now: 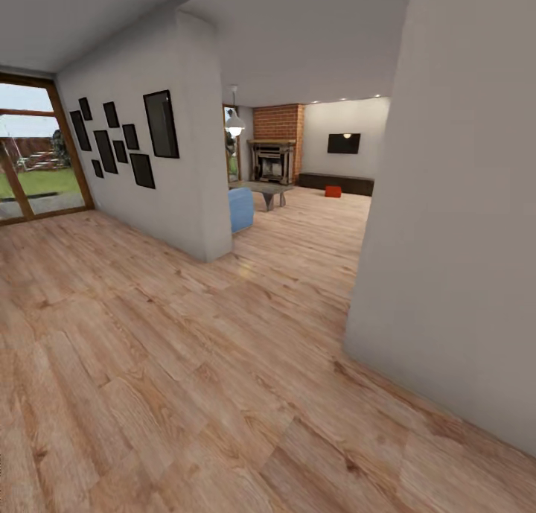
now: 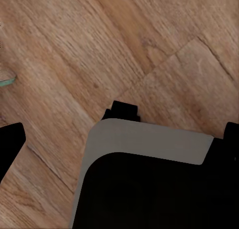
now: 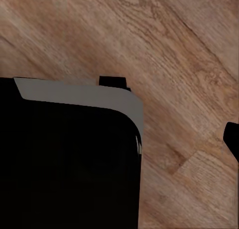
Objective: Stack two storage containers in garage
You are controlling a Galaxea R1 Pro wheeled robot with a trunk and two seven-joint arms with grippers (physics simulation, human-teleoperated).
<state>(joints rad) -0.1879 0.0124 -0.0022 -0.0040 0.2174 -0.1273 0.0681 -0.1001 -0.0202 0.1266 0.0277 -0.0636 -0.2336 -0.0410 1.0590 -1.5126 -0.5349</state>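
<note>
Both wrist cams just show black gripper bits over wood plank floor (image 2: 99, 49) so can't tell if they're spread or pinched, while one orange-red storage container (image 1: 333, 191) sits far off by the TV bench (image 1: 335, 182), open floor between wall corners.

No text, label, brand, number or sign can be read in any of the views; the dark picture frames (image 1: 119, 142) on the white wall at the upper left of the head view show only blank black panels; the wall TV (image 1: 343, 143) right of centre in the upper half is a plain black screen without lettering.
</note>
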